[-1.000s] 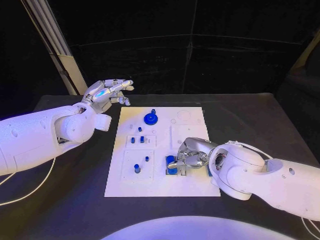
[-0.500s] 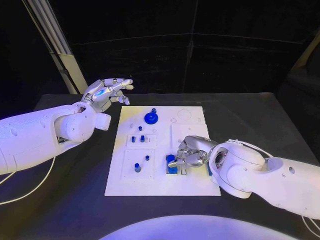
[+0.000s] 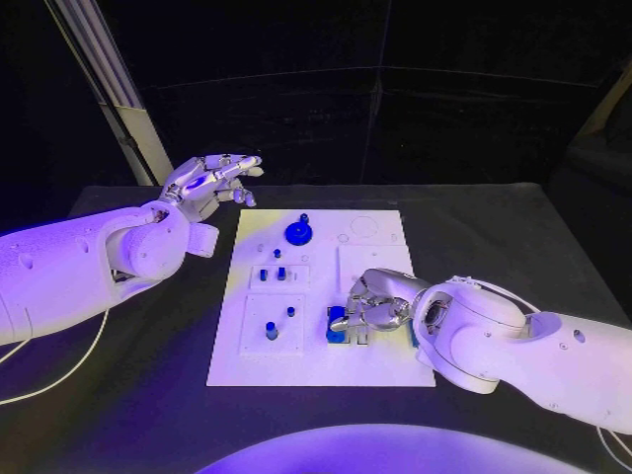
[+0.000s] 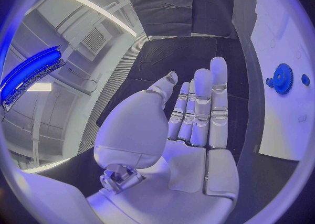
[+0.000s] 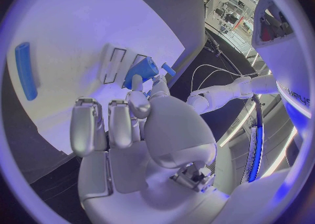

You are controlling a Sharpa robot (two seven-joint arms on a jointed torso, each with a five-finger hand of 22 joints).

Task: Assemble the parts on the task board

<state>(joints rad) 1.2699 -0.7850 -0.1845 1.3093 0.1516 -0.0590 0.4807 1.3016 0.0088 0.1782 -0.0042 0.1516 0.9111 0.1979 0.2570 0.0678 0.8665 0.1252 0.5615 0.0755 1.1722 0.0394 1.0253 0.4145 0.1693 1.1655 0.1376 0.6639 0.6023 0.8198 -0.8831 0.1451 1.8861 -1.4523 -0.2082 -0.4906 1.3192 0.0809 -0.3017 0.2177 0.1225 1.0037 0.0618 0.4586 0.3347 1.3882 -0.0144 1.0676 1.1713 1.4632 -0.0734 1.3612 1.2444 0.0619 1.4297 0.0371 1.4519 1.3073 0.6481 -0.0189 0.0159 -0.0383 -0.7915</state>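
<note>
White task board (image 3: 316,355) is laid flat on the black surface (image 3: 515,237). Blue parts (image 3: 270,330) are seated in its slots. Over its near right corner, a blue part (image 3: 338,324) is pinched by the right hand (image 3: 370,304), apparently for insertion. Beyond the board's far left corner, the left hand (image 3: 209,183) is raised, fingers apart, holding nothing.

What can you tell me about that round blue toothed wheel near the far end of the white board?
The blue gear is a small toothed wheel, plastic by its look, lying flat on the white board near its far end. A small knob rises from its middle. A smaller blue piece lies close beside it, apart from it. Neither hand touches the gear: the left hand hovers beyond the board's far left corner with fingers apart, and the right hand works at the board's near part.
</note>
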